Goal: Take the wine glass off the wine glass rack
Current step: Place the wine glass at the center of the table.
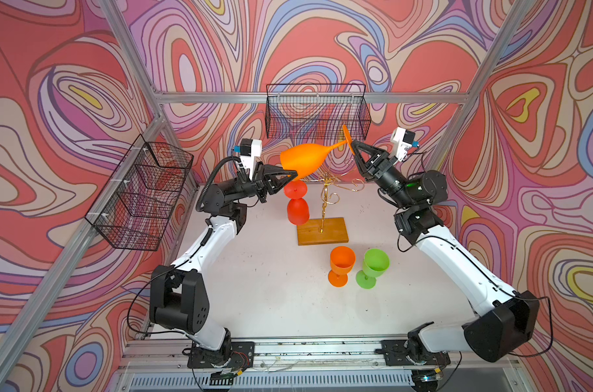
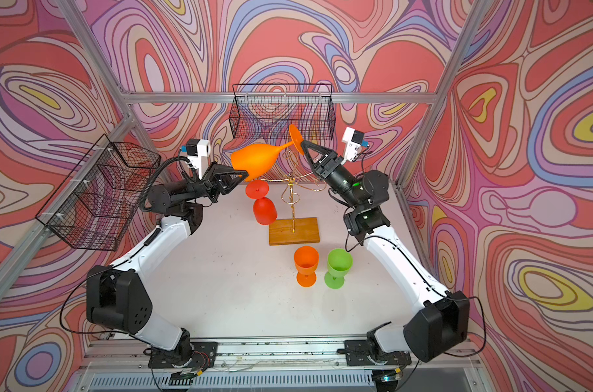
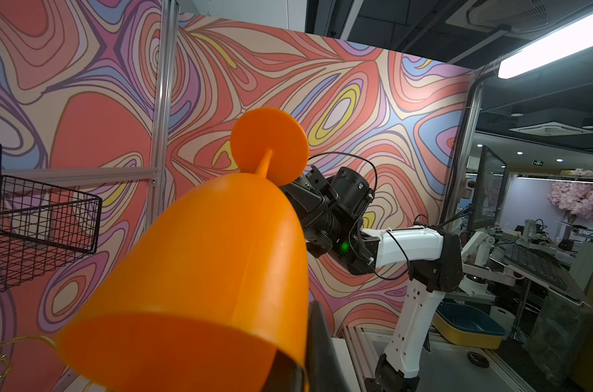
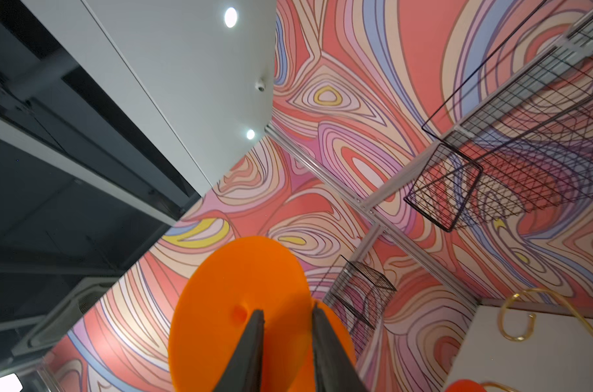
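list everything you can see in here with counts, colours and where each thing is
wine glass rack: 1, gold wire on brown wooden base, back middle of table
big wine glass: 1, orange, in the air above the rack, on its side between both hands
hanging wine glass: 1, red, upside down, foot at a rack arm
orange goblet: 1, upright in front of rack
green goblet: 1, upright beside the orange one
back basket: 1, black wire, back wall
side basket: 1, black wire, wall by left arm
table: 1, white
left hand: 1, black, shut on big glass's bowl rim
right hand: 1, black, fingers apart astride its foot
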